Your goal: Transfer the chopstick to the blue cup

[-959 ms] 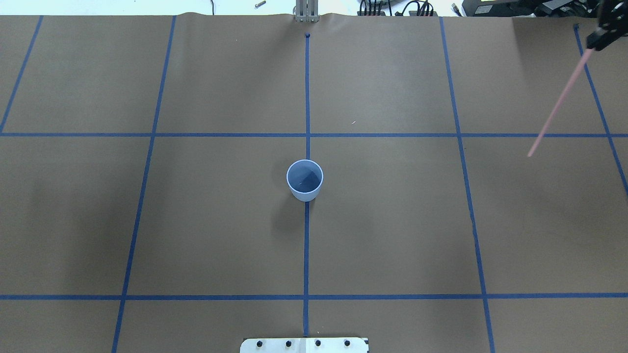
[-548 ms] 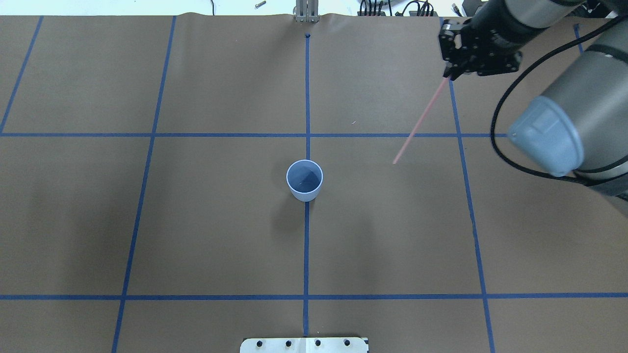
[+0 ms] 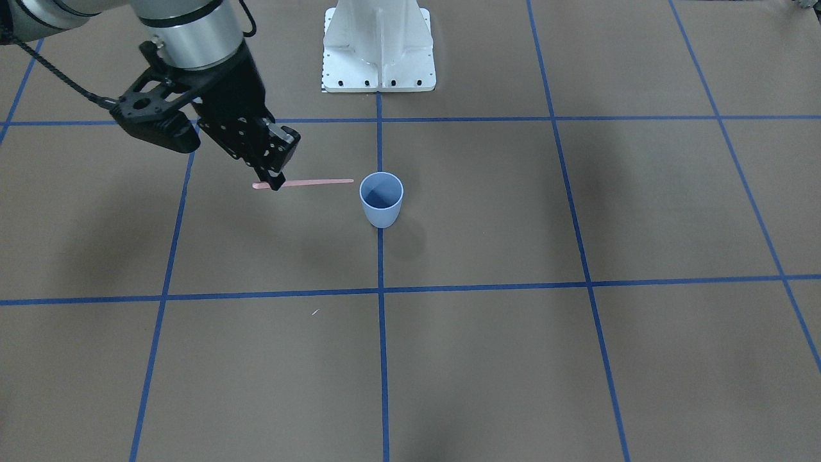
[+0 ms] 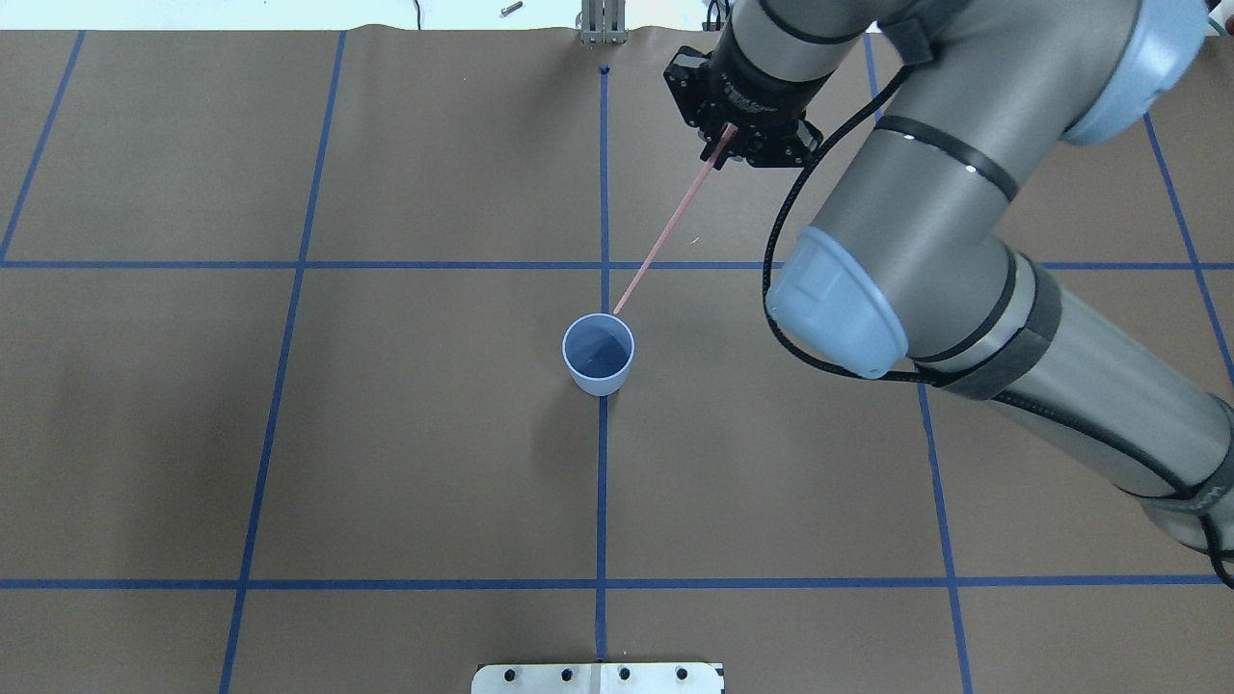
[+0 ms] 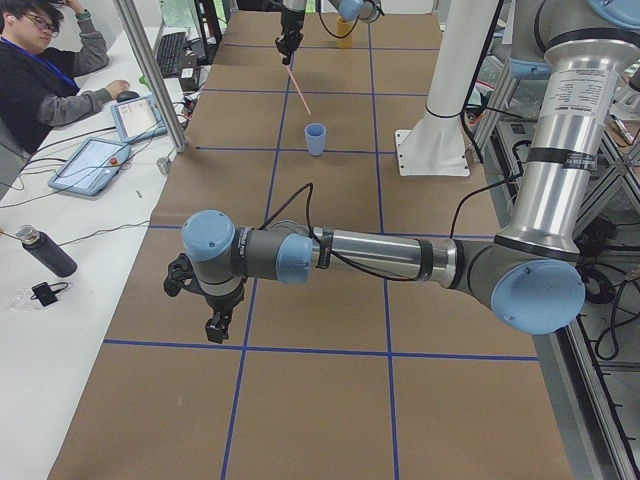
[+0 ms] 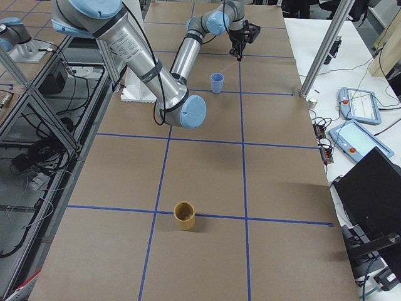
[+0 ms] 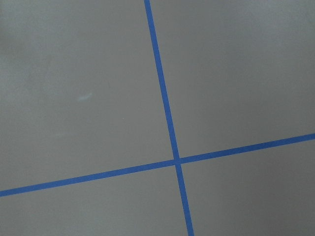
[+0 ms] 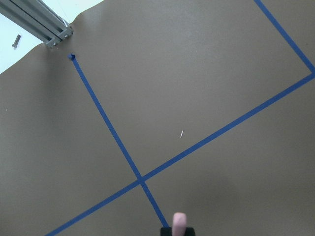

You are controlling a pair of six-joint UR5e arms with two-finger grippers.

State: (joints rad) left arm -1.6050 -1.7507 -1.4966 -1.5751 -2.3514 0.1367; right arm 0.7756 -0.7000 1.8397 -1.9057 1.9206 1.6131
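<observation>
The right gripper (image 4: 729,135), clamped shut on the upper end of the pink chopstick (image 4: 670,226), holds it aslant, tip just beside the blue cup (image 4: 600,383), so the tip should be centred over the mouth before release.

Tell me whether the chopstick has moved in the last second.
Yes. In the overhead view the chopstick has travelled left, from near the right edge to the unmoved cup, its tip now by the rim.

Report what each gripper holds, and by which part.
The right gripper holds the pink chopstick near one end, a short stub past the fingers. The left gripper holds nothing; it shows only in a side view: cannot tell whether it is open.
</observation>
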